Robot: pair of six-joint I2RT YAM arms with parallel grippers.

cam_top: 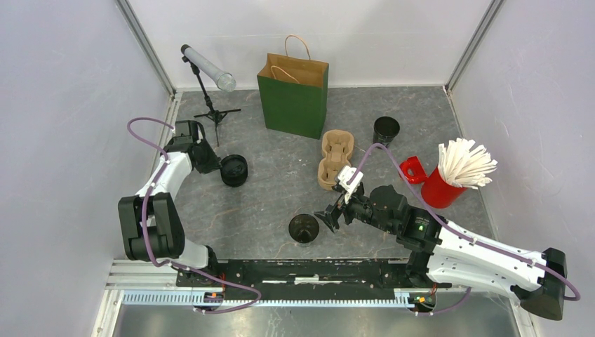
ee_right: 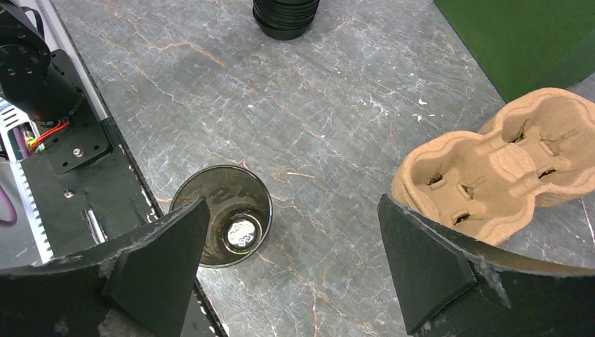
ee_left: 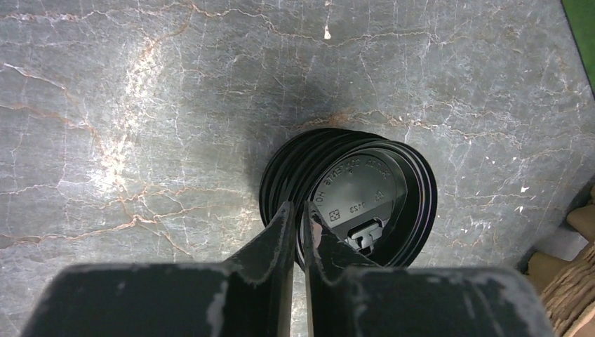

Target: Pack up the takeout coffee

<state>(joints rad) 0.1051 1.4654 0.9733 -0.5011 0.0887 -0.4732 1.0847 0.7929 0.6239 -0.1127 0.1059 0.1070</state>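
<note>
Left wrist view: the near rim of the stack of black lids is covered by the fingers of the left gripper, so whether a lid is pinched cannot be told. Right wrist view: that stack is cut by the top edge, the green bag right of the stack is clipped at the corner, the pulp tray is cut off by the right edge, and the lidless cup nearer than the stack is half hidden behind a finger of the right gripper.

The right claw gapes wide over the desk, between a lidless cup and a cardboard cup tray.
</note>
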